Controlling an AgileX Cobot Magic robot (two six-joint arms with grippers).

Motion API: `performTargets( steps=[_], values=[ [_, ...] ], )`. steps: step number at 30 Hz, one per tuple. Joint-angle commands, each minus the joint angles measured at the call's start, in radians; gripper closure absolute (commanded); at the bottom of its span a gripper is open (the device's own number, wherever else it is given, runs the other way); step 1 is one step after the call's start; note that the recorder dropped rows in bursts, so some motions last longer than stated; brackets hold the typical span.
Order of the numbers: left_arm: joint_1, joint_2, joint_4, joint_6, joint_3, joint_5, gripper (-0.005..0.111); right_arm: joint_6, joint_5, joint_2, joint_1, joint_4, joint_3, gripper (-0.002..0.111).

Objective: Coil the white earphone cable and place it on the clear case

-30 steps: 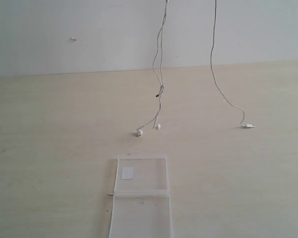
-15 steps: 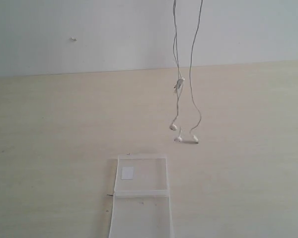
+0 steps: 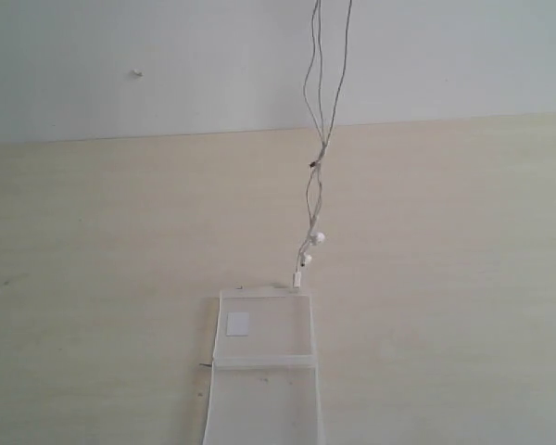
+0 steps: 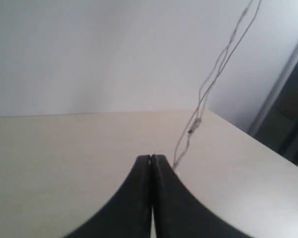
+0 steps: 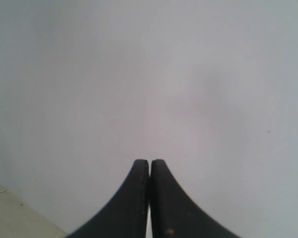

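The white earphone cable (image 3: 320,158) hangs in three strands from above the exterior view's top edge. Its earbuds (image 3: 319,237) dangle just above the table, and its plug (image 3: 296,276) reaches the far edge of the clear case (image 3: 264,380), which lies flat at the front with a white sticker (image 3: 238,323). My left gripper (image 4: 151,156) is shut on nothing, and the cable (image 4: 208,89) hangs well apart from it. My right gripper (image 5: 149,160) is shut and faces the wall, up where the cable hangs from. The cable is hidden in that view. Neither gripper shows in the exterior view.
The pale wooden table (image 3: 93,278) runs back to a white wall (image 3: 167,56). In the left wrist view the table's edge (image 4: 248,136) and a dark opening (image 4: 293,119) lie off to one side.
The two hanging ends, wide apart a second ago, have swung together. The earbuds and plug moved from the table's middle toward the far edge of the clear case.
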Motion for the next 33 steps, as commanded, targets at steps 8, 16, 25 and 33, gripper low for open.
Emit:
performTargets(
  steps=[8, 16, 25, 33],
  values=[
    [-0.064, 0.636, -0.099, 0.482, -0.305, 0.353, 0.107, -0.056, -0.026, -0.008, -0.005, 0.0, -0.01, 0.108],
    [-0.433, 0.859, -0.099, 0.615, -0.501, -0.064, 0.107, -0.056, -0.026, -0.008, -0.005, 0.0, -0.01, 0.108],
    [-0.518, 1.073, -0.099, 0.347, -0.692, -0.222, 0.107, -0.056, -0.023, -0.008, -0.005, -0.043, -0.01, 0.108],
    [-0.651, 1.131, -0.099, 0.284, -0.785, -0.578, 0.107, -0.052, -0.032, -0.008, -0.005, -0.057, -0.01, 0.108]
  ],
)
